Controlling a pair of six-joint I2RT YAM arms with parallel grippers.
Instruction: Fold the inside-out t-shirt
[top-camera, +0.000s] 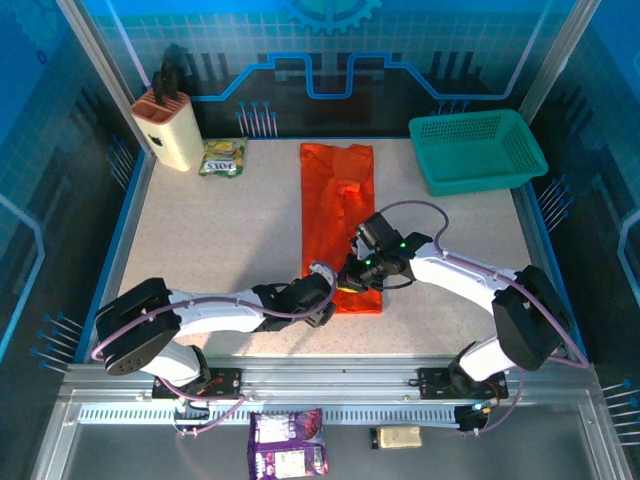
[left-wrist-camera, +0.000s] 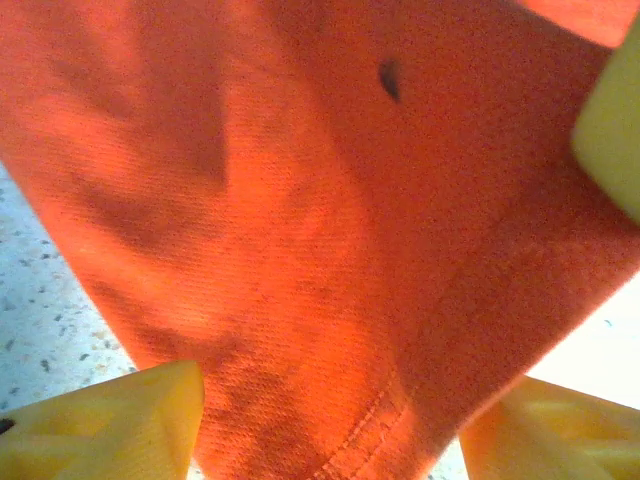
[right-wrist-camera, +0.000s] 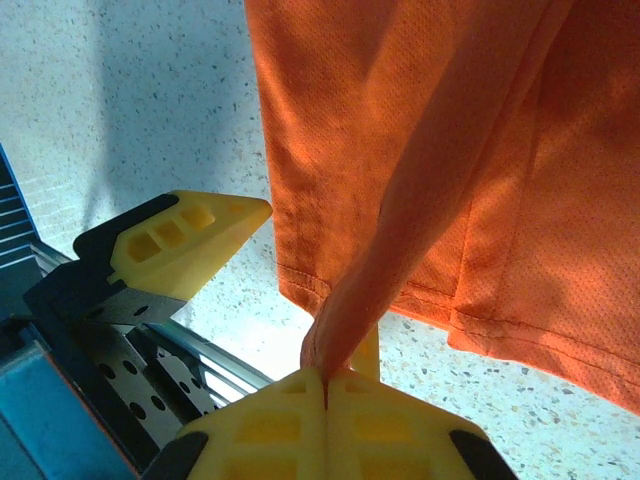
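The orange t-shirt (top-camera: 337, 195) lies folded into a long narrow strip running from the table's far middle toward me. My right gripper (top-camera: 358, 268) is at its near end. In the right wrist view that gripper (right-wrist-camera: 326, 375) is shut, pinching a raised fold of the t-shirt (right-wrist-camera: 420, 150) next to the stitched hem. My left gripper (top-camera: 325, 287) sits beside it at the strip's near left corner. In the left wrist view it (left-wrist-camera: 335, 400) is open, its yellow fingers (left-wrist-camera: 110, 425) wide apart with the t-shirt's (left-wrist-camera: 300, 200) hem lying between them.
A teal mesh basket (top-camera: 478, 150) stands at the back right. A knife block (top-camera: 168, 125) and a snack packet (top-camera: 222, 157) are at the back left. Bare speckled table (top-camera: 220, 240) lies either side of the shirt. A purple packet (top-camera: 288, 443) rests in front of the front rail.
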